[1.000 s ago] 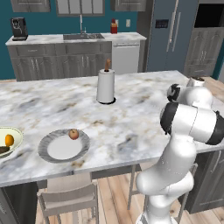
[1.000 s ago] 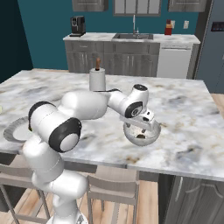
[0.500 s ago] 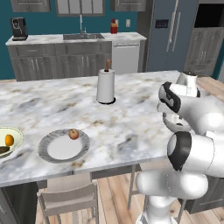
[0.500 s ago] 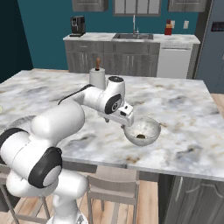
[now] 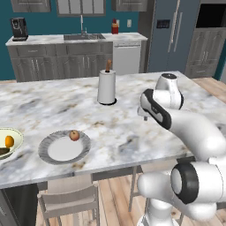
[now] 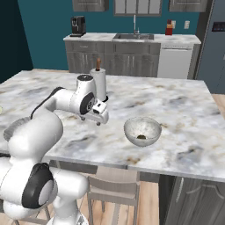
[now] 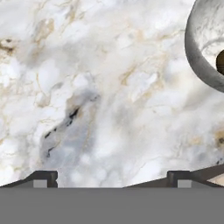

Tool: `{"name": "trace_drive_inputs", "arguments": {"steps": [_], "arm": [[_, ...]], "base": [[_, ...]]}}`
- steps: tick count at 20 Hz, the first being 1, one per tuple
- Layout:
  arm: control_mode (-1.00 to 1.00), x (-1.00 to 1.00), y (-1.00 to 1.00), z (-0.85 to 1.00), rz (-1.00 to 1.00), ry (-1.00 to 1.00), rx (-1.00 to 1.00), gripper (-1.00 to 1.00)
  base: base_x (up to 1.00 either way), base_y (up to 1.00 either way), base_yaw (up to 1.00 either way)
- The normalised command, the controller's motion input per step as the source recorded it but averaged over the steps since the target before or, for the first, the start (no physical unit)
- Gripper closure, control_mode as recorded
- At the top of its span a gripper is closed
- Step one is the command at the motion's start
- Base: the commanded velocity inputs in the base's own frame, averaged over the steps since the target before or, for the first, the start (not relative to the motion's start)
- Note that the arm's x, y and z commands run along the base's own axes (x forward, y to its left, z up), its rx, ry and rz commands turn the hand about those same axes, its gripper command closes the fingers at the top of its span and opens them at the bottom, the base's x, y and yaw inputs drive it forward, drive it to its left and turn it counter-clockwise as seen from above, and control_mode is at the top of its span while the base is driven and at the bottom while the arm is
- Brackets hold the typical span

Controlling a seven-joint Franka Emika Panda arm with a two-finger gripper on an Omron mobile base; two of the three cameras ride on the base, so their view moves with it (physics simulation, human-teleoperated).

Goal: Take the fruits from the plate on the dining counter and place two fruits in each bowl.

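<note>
The big white marble surface (image 5: 53, 106) is seen across the middle of the left base view. The tool (image 6: 102, 119) is seen left of the middle in the right base view, held low over the marble with nothing in it. In the hand view its two dark finger tips (image 7: 41, 177) are set far apart at the bottom, and only bare marble is seen between them. So the tool is spread wide and nothing is gripped.

The grey speckled bowl (image 6: 142, 131) is found just right of the middle in the right base view, near the tool but not touched by it. A small brown fruit (image 6: 141, 137) is seen lying at its bottom. In the hand view the rim of this bowl (image 7: 197, 52) is seen at the upper right, with a bit of the brown fruit (image 7: 220, 62) at the right edge.

The plate (image 5: 64, 147) is seen at the lower left of the left base view. The apple (image 5: 74, 135) is set on its far side, near the rim. The pale bowl (image 5: 16, 136) is cut off by the left edge of that view, well apart from the tool. An orange (image 5: 9, 141) is held inside it, and a dark green fruit (image 5: 3, 151) is seen just below the orange.

A paper towel roll (image 5: 106, 86) is stood upright near the middle of the surface. A sink (image 5: 84, 37) is seen on the far cabinets at the top.
</note>
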Motion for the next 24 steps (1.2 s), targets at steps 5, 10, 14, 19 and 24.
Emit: {"name": "trace_drive_inputs", "arguments": {"steps": [5, 10, 14, 19, 24], "arm": [[-1.0, 0.0, 1.0, 0.03, 0.06, 0.03, 0.0, -1.0], [-1.0, 0.05, 0.98, 0.0, 0.07, 0.0, 0.0, -1.0], [-1.0, 0.14, 0.8, 0.0, 0.03, 0.0, 0.0, -1.0], [-1.0, 0.19, 0.78, -0.06, 0.14, 0.0, 0.0, -1.0], [-1.0, 0.08, 0.72, -0.16, 0.24, 0.0, 0.0, -1.0]], "base": [[0.0, 0.0, 0.0], [0.0, 0.0, 0.0], [0.0, 0.0, 0.0], [0.0, 0.0, 0.0], [0.0, 0.0, 0.0]]}}
